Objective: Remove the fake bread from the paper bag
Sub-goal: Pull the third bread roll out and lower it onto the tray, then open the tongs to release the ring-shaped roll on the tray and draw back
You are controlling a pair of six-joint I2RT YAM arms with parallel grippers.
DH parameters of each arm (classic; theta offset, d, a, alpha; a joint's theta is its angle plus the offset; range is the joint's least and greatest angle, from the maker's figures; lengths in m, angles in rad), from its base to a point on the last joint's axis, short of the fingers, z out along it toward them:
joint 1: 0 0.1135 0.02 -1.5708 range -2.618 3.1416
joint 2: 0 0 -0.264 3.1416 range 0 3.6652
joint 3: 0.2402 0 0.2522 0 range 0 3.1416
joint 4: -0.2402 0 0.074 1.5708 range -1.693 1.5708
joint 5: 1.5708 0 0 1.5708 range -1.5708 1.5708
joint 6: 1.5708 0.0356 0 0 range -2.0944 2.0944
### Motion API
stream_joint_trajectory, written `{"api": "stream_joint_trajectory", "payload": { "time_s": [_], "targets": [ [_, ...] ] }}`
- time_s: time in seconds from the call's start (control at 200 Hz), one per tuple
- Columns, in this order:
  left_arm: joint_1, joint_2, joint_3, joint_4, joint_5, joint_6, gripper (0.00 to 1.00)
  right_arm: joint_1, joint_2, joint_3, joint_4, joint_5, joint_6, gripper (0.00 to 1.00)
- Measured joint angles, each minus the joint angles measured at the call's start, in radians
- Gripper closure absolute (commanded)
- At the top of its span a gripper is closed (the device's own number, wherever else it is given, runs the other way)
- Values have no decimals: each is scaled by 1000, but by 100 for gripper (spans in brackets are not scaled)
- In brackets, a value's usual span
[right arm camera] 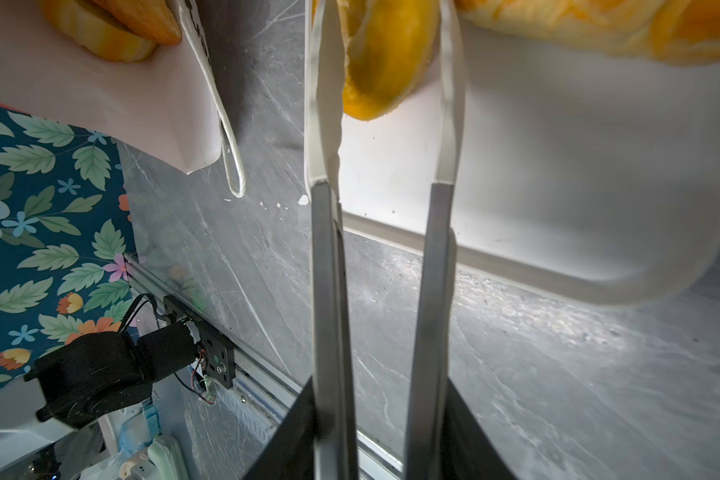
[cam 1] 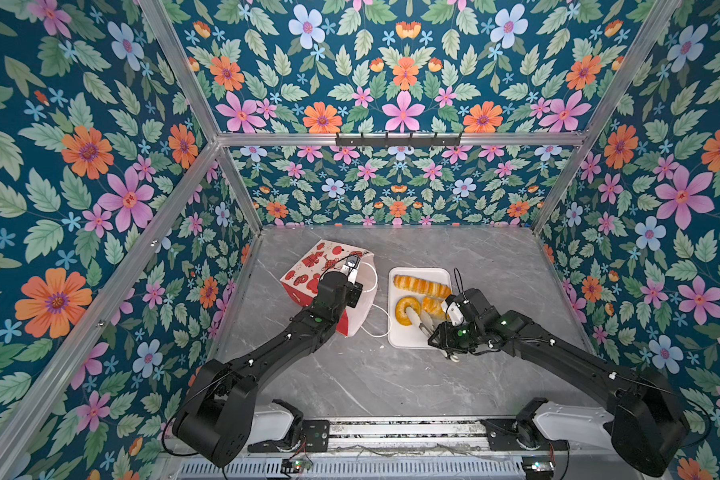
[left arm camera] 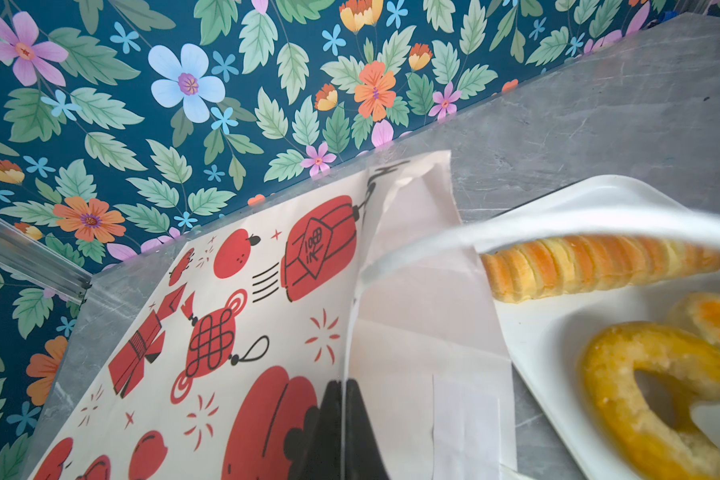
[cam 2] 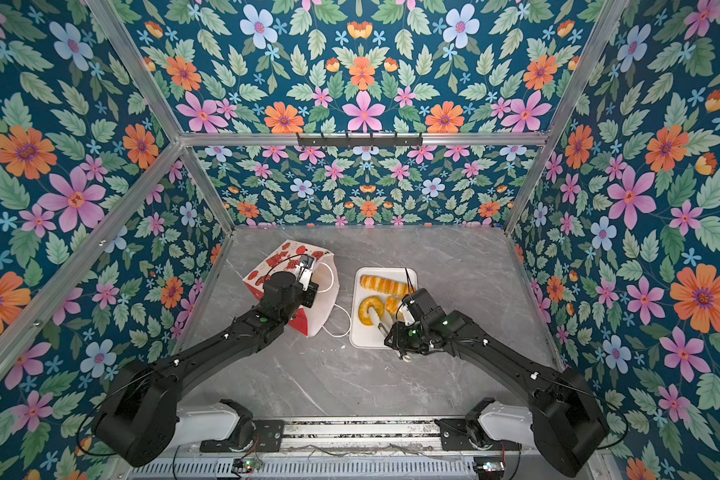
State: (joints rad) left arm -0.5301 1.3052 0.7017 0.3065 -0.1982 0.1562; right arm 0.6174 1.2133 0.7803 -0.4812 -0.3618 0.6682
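**Three pieces lying on the tray, bag being held at its mouth**

The paper bag (cam 1: 306, 266) is lying on its side on the grey desk (cam 1: 391, 382), just left of the white tray (cam 1: 404, 343), with its white mouth facing the tray. The left claw (left arm camera: 344, 390) is reaching over the bag and clamping shut on the upper edge of that mouth. In the left wrist view the paper's edge is running straight between its two black fingers. A white cord handle (right arm camera: 218, 99) is looping out from the mouth over the desk, between bag and tray.

Part of the fake bread (cam 2: 385, 285) is sitting on the tray. The long striped loaf (cam 1: 420, 286) is lying across the far end. The ring (cam 1: 399, 309) is lying flat nearer the middle, and a round bun (cam 1: 433, 306) is lying just beside it, partly hidden under the right arm. In the right wrist view a yellow striped piece (right arm camera: 113, 41) and an orange-brown piece (right arm camera: 142, 16) are showing at the bag's mouth.

The right claw (cam 1: 435, 343) is reaching low over the tray with its long white-tipped prongs standing apart. One is sitting in the ring's hole and one outside, so they are straddling the ring's band. Both are lying close against it, and I cannot tell whether they are squeezing it.
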Motion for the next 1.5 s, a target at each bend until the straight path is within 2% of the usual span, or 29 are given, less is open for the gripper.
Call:
{"api": "stream_joint_trajectory", "payload": {
  "time_s": [0.255, 0.375, 0.435, 0.645, 0.845, 0.965, 1.5],
  "targets": [
    [0, 9, 0, 0, 3, -3, 100, 1, -77, 12, -50, 34, -18, 53],
    [0, 7, 1, 0, 3, -3, 100, 1, -122, 49, -100, 63, -41, 63],
    [0, 5, 2, 0, 2, -3, 100, 0, -140, 63, -118, 66, -54, 65],
    [1, 6, 3, 0, 2, -3, 100, 1, -157, 18, -121, -29, -69, 66],
    [1, 18, 14, 0, 3, -7, 100, 7, -115, -44, -91, -156, -65, 66],
    [1, 25, 16, 0, 8, -10, 100, 12, -77, -50, -70, -184, -66, 67],
    [2, 16, 9, -1, 14, -18, 100, -6, 130, 75, -29, -43, -133, 67]
  ]
}}
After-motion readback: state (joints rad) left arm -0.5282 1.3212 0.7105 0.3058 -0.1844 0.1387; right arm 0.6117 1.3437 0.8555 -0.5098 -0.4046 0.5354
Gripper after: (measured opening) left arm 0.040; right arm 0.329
